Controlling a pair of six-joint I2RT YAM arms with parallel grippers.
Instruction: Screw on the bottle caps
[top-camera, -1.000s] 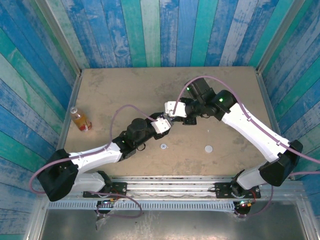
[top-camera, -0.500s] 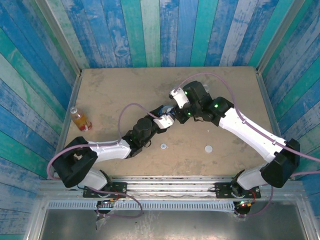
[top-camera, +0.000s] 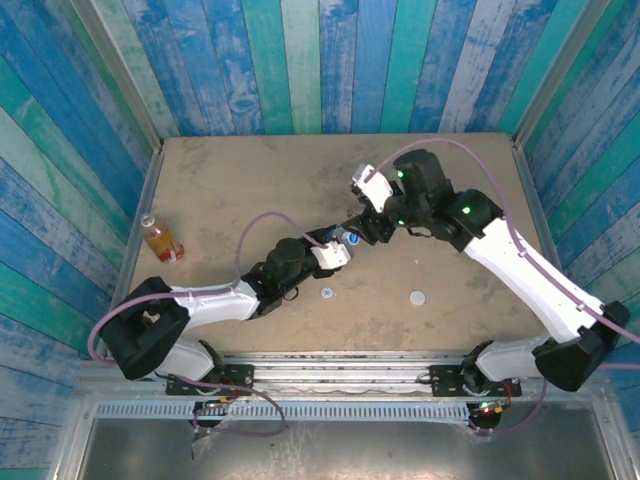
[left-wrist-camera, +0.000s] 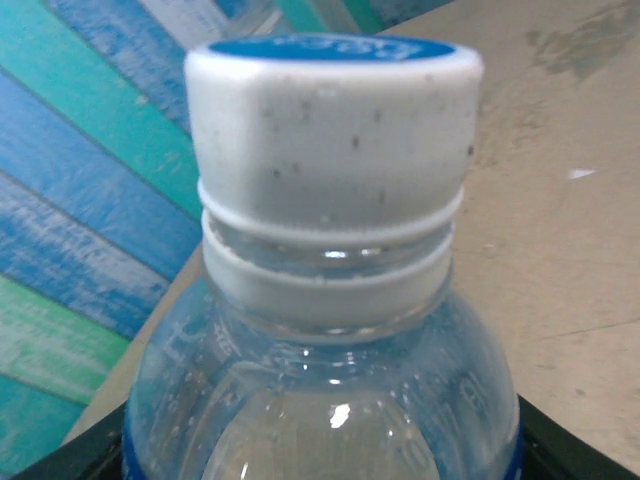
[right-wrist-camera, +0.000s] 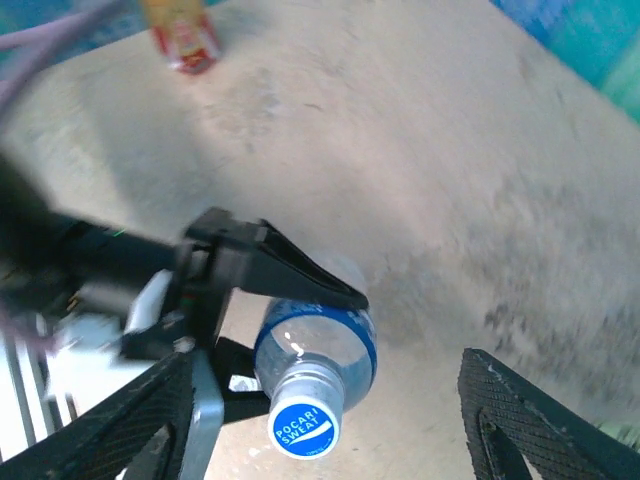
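Bright even light; bottle (left-wrist-camera: 320, 400) sharp, wall (left-wrist-camera: 90, 200) behind softly blurred.

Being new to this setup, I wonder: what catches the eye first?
In the middle of the table, the left gripper holds a clear bottle with its blue-topped cap on, the open right gripper close to it. An orange bottle stands at the left edge, and two loose caps lie near the front.

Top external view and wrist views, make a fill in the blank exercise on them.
The left gripper is shut on the clear plastic bottle with the blue label, whose white, blue-topped cap sits ___ its neck. The right gripper has its jaws ___. ___ small pale round caps lie on the tan table. The small bottle of orange liquid sits near the table's ___ edge.
Missing: on; open; two; left.
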